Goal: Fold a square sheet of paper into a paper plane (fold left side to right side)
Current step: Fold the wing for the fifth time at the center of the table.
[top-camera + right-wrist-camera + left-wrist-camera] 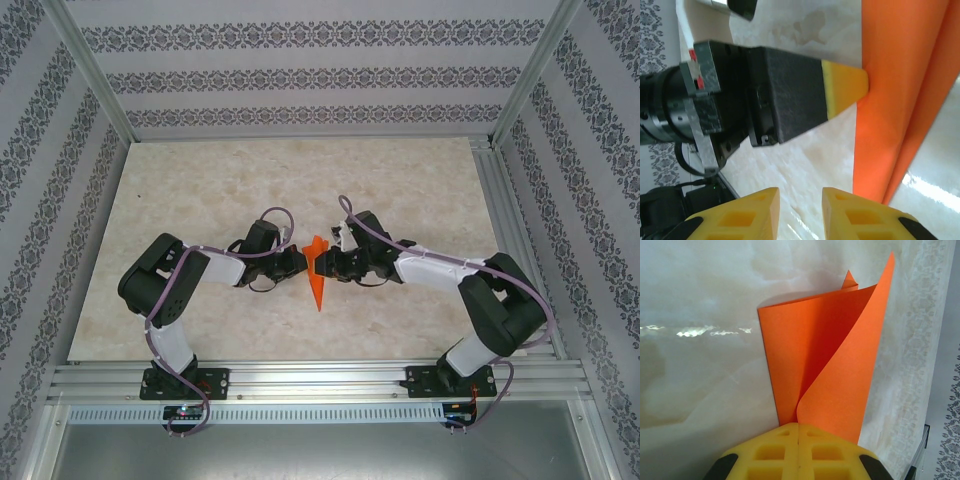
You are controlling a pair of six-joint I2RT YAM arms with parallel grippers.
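The square sheet of paper (317,282) is a bright orange pointed wedge lying at the table's middle, its tip toward the near edge. My left gripper (302,263) is shut on the paper's left edge. In the left wrist view its yellow fingers (775,450) meet at the paper (830,355), whose flaps curl upward and apart. My right gripper (324,266) sits just right of the paper and is open. In the right wrist view its yellow fingertips (755,207) stand apart over bare table, with the paper (900,100) beside the right one. The left gripper (860,82) touches the paper there.
The beige marble tabletop (200,200) spreads out on all sides of the paper. An aluminium rail (320,378) carrying both arm bases runs along the near edge. Patterned walls (300,75) and frame posts close in the back and sides.
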